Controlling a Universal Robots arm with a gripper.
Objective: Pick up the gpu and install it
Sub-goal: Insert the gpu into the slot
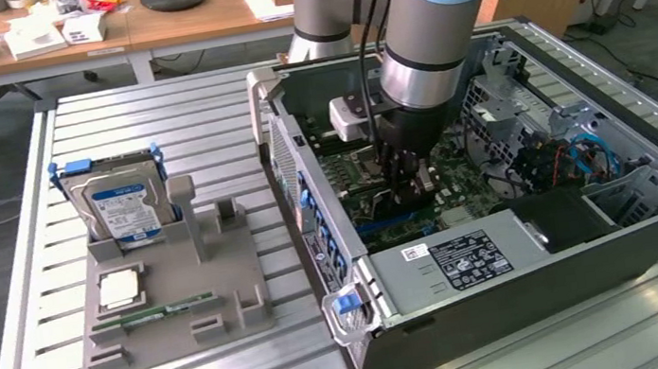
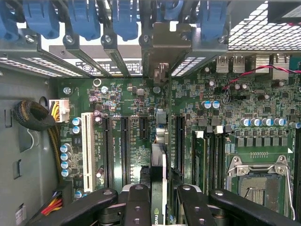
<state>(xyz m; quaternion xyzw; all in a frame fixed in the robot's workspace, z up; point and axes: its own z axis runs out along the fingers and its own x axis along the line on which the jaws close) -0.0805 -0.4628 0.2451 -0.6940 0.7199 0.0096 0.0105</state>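
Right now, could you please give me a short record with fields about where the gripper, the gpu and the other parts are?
gripper: inside the open computer case, low over the motherboard
held: gpu, edge-on between the fingers
gpu position: above the motherboard's expansion slots, in line with the bracket opening
holder tray: on the table, at the exterior view's left
in tray: hard drive upright, memory stick standing on its long edge

No legible text on labels (image 1: pixel 467 260)

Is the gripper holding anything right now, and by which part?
Yes: the gripper holds the gpu edge-on by its upper edge, above the motherboard slots.
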